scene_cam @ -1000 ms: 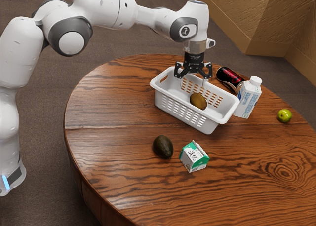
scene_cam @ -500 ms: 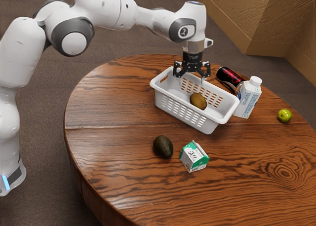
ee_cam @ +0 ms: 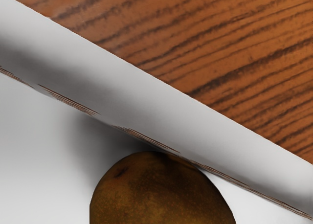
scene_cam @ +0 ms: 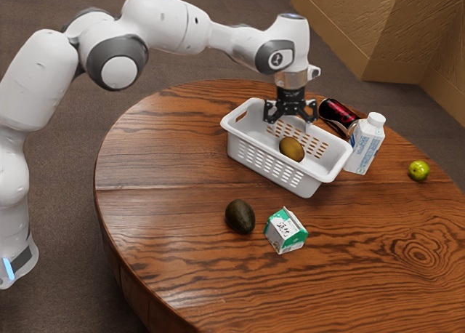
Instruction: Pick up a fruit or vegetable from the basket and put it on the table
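Note:
My gripper (scene_cam: 290, 122) hangs open above the white basket (scene_cam: 270, 170), its two fingers spread apart with nothing between them. Inside the basket lies a brown, rounded fruit like a kiwi (scene_cam: 292, 149), a little below the fingertips. The wrist view has the same brown fruit (ee_cam: 161, 190) at its lower edge, on the basket's pale floor beside the basket wall (ee_cam: 146, 92). The wooden table (scene_cam: 167, 158) supports the basket.
A dark avocado (scene_cam: 240, 217) and a green-white carton (scene_cam: 285, 231) stand in front of the basket. Behind it are a dark red can (scene_cam: 338, 113) and a white bottle (scene_cam: 365, 144). A green apple (scene_cam: 418, 171) sits toward the exterior view's right.
After a slight shift toward the exterior view's left, my gripper has moved toward its right and a little lower. The fruit and the basket have stayed where they were.

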Tool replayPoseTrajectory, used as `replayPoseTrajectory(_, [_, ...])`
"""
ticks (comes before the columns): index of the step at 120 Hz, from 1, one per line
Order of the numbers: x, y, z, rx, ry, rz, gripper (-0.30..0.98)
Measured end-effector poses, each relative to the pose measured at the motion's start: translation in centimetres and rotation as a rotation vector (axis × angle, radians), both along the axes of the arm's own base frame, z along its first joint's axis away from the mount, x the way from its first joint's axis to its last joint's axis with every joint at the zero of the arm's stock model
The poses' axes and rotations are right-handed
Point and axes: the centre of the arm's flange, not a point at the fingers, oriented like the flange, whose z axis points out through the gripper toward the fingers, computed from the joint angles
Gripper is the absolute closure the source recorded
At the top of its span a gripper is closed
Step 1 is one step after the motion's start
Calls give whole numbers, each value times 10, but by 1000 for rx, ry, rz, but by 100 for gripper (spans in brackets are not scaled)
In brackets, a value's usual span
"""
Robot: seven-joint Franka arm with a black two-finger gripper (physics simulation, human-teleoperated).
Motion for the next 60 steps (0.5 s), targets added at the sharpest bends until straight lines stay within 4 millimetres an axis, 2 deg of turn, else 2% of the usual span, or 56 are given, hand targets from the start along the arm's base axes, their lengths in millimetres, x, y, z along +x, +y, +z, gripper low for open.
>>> replayPoseTrajectory(30, [6, -7, -13, -9, 1, -10, 0])
replayPoseTrajectory(60, [7, -15, -16, -27, 1, -13, 0])
